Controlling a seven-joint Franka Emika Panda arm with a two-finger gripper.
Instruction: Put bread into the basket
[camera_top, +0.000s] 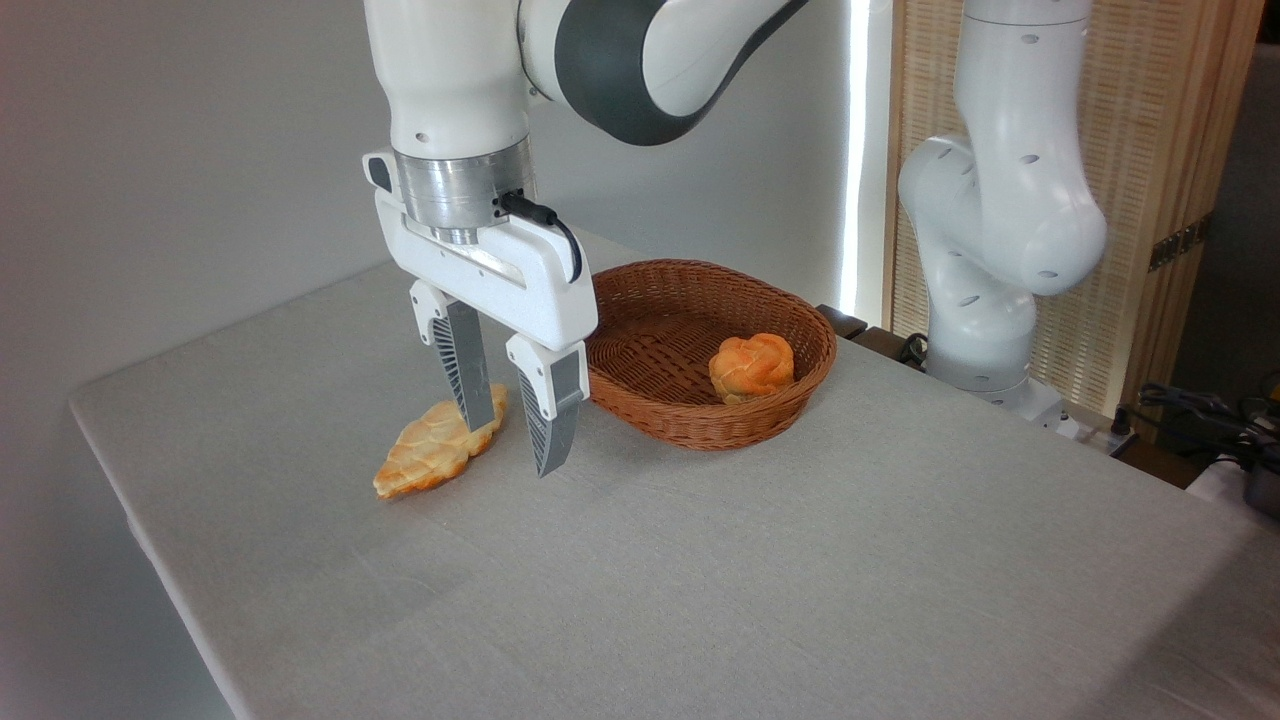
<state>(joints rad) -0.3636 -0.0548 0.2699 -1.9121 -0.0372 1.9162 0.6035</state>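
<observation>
Golden loaf sits left of the jaws, not between them.
Bread (432, 450) lies flat on the grey tablecloth (800, 560), left-centre of frame, long axis from lower left to upper right. Gripper (512, 437) hangs spread and empty; its left finger (470, 375) overlaps the loaf's upper-right tip. Likely needs a shift left. Wicker basket (690, 420) sits just right, holding an orange bun (751, 367).

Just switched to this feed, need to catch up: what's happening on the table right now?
The gripper hangs open and high near the bread, which lies on the table left of the basket. Nothing is gripped yet. A small orange bun already sits inside the basket.
</observation>
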